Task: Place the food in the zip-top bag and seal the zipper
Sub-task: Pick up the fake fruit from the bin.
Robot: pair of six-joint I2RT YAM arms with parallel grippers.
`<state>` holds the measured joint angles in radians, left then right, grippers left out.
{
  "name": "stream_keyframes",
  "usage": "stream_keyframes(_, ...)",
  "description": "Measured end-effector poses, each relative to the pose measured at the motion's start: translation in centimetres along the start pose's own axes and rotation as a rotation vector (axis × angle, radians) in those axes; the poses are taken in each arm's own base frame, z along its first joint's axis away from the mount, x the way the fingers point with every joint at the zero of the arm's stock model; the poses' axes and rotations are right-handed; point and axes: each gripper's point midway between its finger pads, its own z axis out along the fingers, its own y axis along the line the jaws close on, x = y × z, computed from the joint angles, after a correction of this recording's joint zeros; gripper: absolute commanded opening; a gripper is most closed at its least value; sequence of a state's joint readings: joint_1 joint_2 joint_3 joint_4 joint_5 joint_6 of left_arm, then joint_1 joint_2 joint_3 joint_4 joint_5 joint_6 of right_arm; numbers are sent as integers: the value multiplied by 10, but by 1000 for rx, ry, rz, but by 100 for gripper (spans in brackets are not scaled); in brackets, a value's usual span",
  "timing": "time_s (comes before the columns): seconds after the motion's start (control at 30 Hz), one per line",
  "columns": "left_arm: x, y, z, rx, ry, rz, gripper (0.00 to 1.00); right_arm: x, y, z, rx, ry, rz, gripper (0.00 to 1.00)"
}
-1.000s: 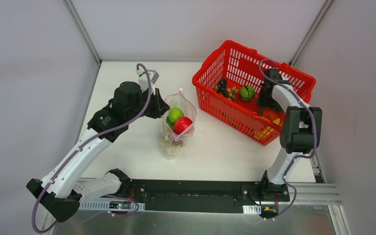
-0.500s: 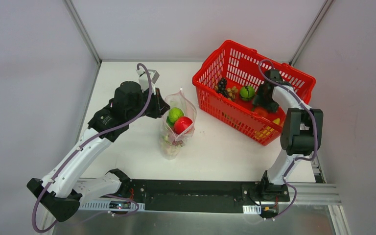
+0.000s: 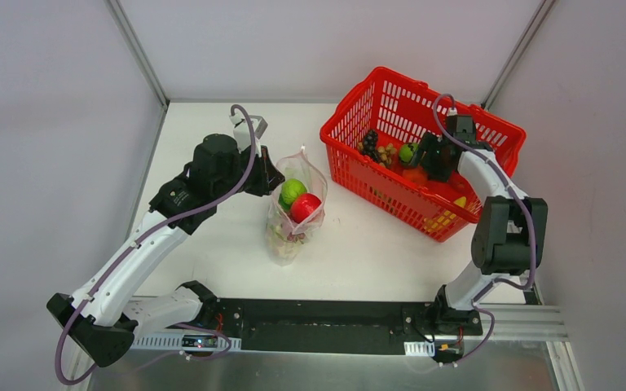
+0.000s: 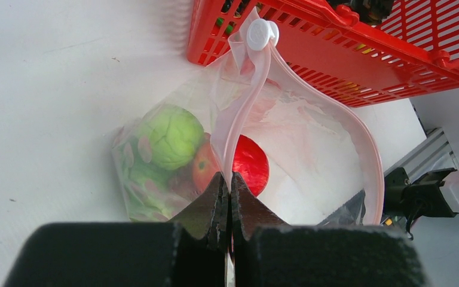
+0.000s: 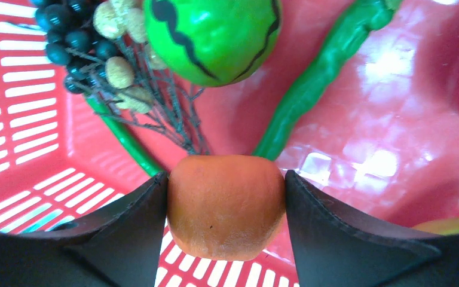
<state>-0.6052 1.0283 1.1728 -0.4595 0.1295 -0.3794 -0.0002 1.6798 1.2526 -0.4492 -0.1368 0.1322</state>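
Tools split the work between them. My left tool (image 4: 226,180) is clamped flat on the zipper (image 4: 246,98), pinching one lip of that pale pink strip at its near end. That leaves the zip-top bag (image 3: 287,243) standing on the bench (image 3: 359,244) with its mouth hooped wide and facing up. I judge that is the whole reason for the hold: the film is limp and would slump closed if I let go. The white slider (image 4: 261,33) sits at the far end of the strip, beside the red basket (image 3: 350,102), so the zipper is fully undone. Inside the bag already lie a green lettuce (image 4: 170,136) and a red fruit (image 4: 252,164), with pale pieces under them that I cannot make out.

My right tool (image 5: 226,191) is down in the basket, its two fingers pressed against opposite flanks of an orange fruit (image 5: 226,209), gripping it. Whether the fruit has left the basket floor I cannot tell. Just beyond it are a striped green fruit (image 5: 212,36), a bunch of dark grapes (image 5: 72,36) on its stalks and a long green pod (image 5: 320,75). All of them are apart from my fingers, so the pick looks clean.

By my reckoning the task is partly done, with several pieces left in the basket and the sealing not yet begun. The next move calls for a lift clear of the basket's rim and a carry across to the open mouth. The risk there is brushing the bag's edge and folding it shut.
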Motion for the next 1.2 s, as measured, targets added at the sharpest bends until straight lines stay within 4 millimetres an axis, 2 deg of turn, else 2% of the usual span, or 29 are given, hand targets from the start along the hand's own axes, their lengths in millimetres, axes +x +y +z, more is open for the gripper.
stream_keyframes(0.17,0,0,0,0,0,0,0,0,18,-16,-100,-31,8,58)
stream_keyframes(0.53,-2,-1,0,2,-6,-1,0,-33,63,-97,-320,-276,9,58)
stream_keyframes(0.77,-2,-1,0,3,-6,-1,0,-38,86,-135,-454,-363,31,57)
stream_keyframes(1.03,-2,-1,0,3,-6,-1,0,-34,127,-182,-705,-364,21,57)
stream_keyframes(1.2,-2,-1,0,3,-6,-1,0,-10,163,-207,-858,-312,-69,57)
